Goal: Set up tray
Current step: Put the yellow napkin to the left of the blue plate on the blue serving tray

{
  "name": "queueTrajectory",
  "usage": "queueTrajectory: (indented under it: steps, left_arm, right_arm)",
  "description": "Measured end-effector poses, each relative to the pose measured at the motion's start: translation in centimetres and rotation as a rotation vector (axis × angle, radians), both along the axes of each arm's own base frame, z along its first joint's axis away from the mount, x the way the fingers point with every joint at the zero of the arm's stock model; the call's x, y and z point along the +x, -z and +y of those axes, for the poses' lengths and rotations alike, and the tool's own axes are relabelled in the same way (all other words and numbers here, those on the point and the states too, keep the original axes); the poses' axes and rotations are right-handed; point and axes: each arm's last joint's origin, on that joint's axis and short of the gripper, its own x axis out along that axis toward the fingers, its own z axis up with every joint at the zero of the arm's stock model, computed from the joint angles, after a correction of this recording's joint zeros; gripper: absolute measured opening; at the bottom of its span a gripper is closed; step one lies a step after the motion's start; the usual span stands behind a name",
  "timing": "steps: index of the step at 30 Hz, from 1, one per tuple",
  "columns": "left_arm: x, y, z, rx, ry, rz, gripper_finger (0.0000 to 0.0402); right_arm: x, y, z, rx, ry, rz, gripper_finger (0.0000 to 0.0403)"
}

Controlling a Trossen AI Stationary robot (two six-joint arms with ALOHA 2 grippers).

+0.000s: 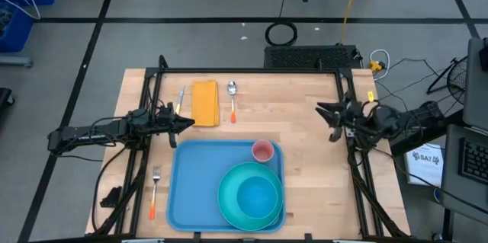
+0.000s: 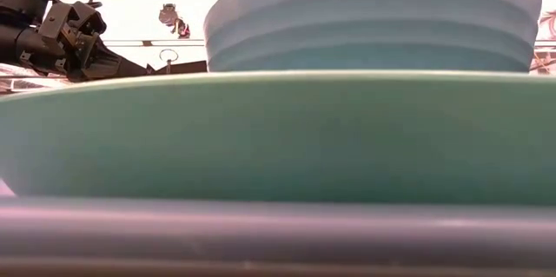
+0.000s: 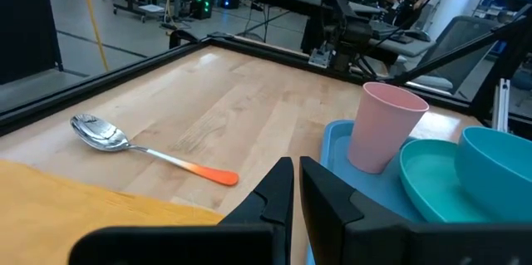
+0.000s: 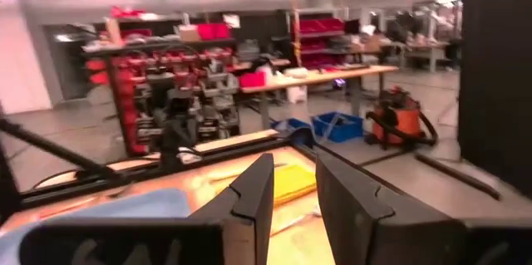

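Tray at lower centre already carries plate, bowl and pink cup, while fork, spoon, knife and napkin remain outside, left gripper nearly closed and empty, right gripper slightly parted.

The bench was pale wood, its boards smooth with a soft sheen. The tray looked like light-blue plastic, smooth and faintly glossy. The plate and the bowl on it had a smooth, glazed-looking finish. The cup was matt pink plastic. The spoon had a mirror-bright metal bowl and an orange handle that looked like plastic. The napkin seemed a matt yellow cloth. The left hand was matt black.
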Motion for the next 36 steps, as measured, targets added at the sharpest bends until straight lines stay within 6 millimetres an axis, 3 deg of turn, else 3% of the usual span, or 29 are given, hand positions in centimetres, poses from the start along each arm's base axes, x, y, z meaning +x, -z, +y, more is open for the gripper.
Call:
queueTrajectory:
  steps: [6, 11, 18, 32, 36]
  left_arm:
    - [0.0, 0.0, 0.0, 0.001, 0.000, 0.000, 0.0026]
    - [0.0, 0.0, 0.0, 0.001, -0.001, 0.000, 0.0026]
    - [0.0, 0.0, 0.0, 0.017, -0.005, 0.000, 0.0026]
    - [0.0, -0.1, 0.0, 0.025, -0.005, -0.008, 0.0026]
    - [0.0, 0.0, 0.1, -0.123, -0.059, -0.020, 0.0026]
  right_arm:
    - [-0.6, 3.6, 0.0, -0.020, -0.049, -0.006, 0.0077]
    - [-0.3, 5.6, 0.2, -0.009, -0.130, -0.026, 0.0071]
    - [0.3, 7.9, 0.1, 0.033, -0.114, 0.018, 0.0068]
    - [0.6, 8.3, -1.8, 0.004, -0.221, 0.057, 0.0045]
    - [0.5, 8.2, -2.5, 0.002, -0.115, 0.040, 0.0040]
